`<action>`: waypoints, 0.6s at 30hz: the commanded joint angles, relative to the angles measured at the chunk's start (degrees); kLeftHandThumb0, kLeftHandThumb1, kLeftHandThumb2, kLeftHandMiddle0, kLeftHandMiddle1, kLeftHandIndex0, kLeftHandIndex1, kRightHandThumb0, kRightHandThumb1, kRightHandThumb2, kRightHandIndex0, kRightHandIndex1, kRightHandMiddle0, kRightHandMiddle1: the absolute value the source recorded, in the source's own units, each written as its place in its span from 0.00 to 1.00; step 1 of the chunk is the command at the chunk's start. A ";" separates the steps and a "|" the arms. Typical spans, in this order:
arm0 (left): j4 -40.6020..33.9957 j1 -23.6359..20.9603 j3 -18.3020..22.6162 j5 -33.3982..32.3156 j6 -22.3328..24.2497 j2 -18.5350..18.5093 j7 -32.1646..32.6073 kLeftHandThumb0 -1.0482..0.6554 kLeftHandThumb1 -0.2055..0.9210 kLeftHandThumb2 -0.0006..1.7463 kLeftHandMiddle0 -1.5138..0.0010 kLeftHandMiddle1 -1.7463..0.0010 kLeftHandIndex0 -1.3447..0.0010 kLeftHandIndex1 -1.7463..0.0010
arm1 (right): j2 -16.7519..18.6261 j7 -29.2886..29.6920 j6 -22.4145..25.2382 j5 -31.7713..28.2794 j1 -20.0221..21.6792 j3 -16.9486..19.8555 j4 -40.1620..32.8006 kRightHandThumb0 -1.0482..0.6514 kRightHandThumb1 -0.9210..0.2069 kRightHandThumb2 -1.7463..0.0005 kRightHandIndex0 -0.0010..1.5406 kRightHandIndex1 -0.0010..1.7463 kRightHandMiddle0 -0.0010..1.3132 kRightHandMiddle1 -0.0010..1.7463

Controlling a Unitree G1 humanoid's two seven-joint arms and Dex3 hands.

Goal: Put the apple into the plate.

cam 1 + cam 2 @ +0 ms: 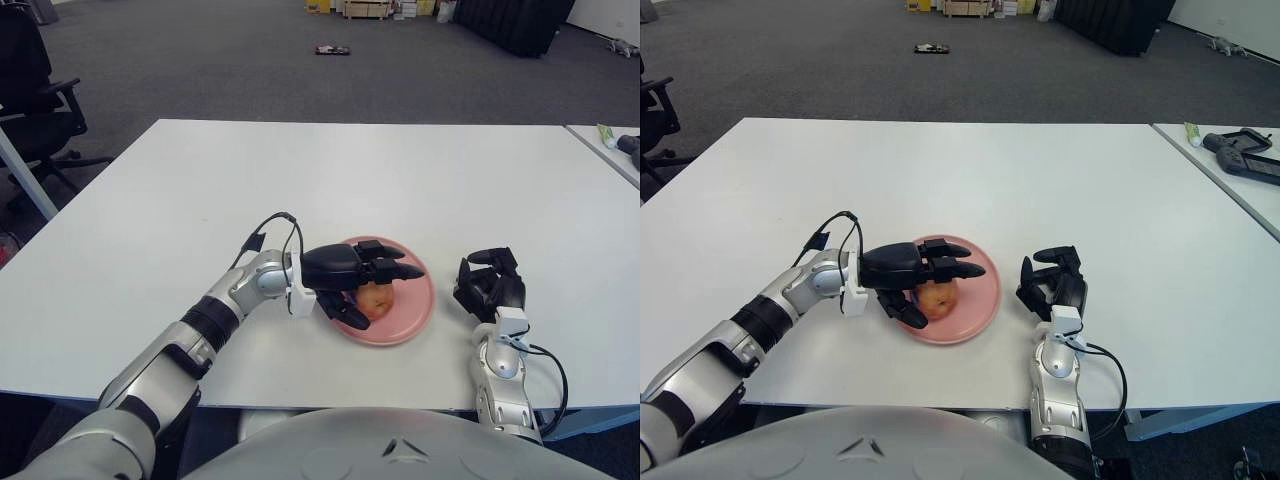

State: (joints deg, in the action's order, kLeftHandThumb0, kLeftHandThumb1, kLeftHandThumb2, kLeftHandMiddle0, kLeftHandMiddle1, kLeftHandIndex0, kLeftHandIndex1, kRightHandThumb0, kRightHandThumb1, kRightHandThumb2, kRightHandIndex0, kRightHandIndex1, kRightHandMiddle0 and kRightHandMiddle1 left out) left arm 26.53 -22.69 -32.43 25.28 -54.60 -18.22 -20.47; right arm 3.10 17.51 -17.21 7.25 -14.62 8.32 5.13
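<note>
A reddish-yellow apple (375,301) lies in the pink plate (421,297) near the table's front middle. My left hand (383,287) reaches in from the left and hovers over the plate's left half. Its fingers (962,270) stretch out flat above the apple and the thumb (911,317) points down at the plate's near rim. The hand is open, and the apple shows below and between the fingers, partly covered by them. My right hand (489,284) shows just right of the plate, fingers curled, holding nothing.
The white table (300,180) stretches far back and to the left. A second table (1230,165) at the far right carries a dark tool (1245,152). A black office chair (35,95) stands off the table's far left corner.
</note>
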 commanded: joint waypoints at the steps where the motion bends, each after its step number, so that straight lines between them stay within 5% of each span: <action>1: -0.02 0.18 3.40 0.11 -0.51 -1.51 2.81 0.02 1.00 0.44 1.00 0.88 1.00 0.88 | -0.39 -0.18 0.51 0.34 0.85 -0.22 -0.50 0.39 0.24 0.49 0.37 0.91 0.27 1.00; 9: 11.56 0.36 10.25 -4.62 -6.15 0.46 10.72 0.00 1.00 0.42 1.00 0.84 1.00 0.87 | -0.57 -0.39 0.25 0.41 0.89 -0.09 -0.21 0.39 0.23 0.49 0.36 0.89 0.27 1.00; 18: 13.15 2.69 13.81 -24.95 -0.65 6.70 2.15 0.01 1.00 0.36 1.00 0.75 1.00 0.78 | -0.93 -0.96 -0.98 0.07 0.97 -0.15 0.80 0.39 0.21 0.51 0.39 0.86 0.26 1.00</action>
State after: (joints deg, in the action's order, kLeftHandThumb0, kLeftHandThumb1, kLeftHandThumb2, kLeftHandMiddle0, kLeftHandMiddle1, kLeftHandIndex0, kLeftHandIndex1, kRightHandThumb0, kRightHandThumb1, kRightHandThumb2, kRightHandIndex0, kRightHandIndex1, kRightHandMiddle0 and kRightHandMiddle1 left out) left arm 40.79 -20.09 -19.78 3.42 -57.57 -11.53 -16.83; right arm 2.67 16.77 -17.13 7.46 -14.53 8.05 5.42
